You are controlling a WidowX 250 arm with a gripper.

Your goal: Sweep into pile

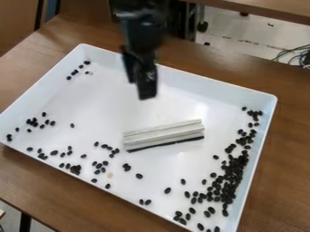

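The gripper (144, 88) hangs above the upper middle of a white tray, apart from everything in it; how its fingers stand cannot be made out. Below it and to the right, a white bar-shaped sweeper (163, 133) with a dark lower edge lies on the tray floor. Black beans (229, 179) are heaped densely along the tray's right side. Looser beans (103, 164) spread along the near and left sides, and a small group of beans (79, 69) sits in the far left corner.
The white tray (205, 81) has raised walls and stands on a brown wooden table (284, 149). Cables (293, 54) lie beyond the table at the upper right, near another wooden surface (266, 8).
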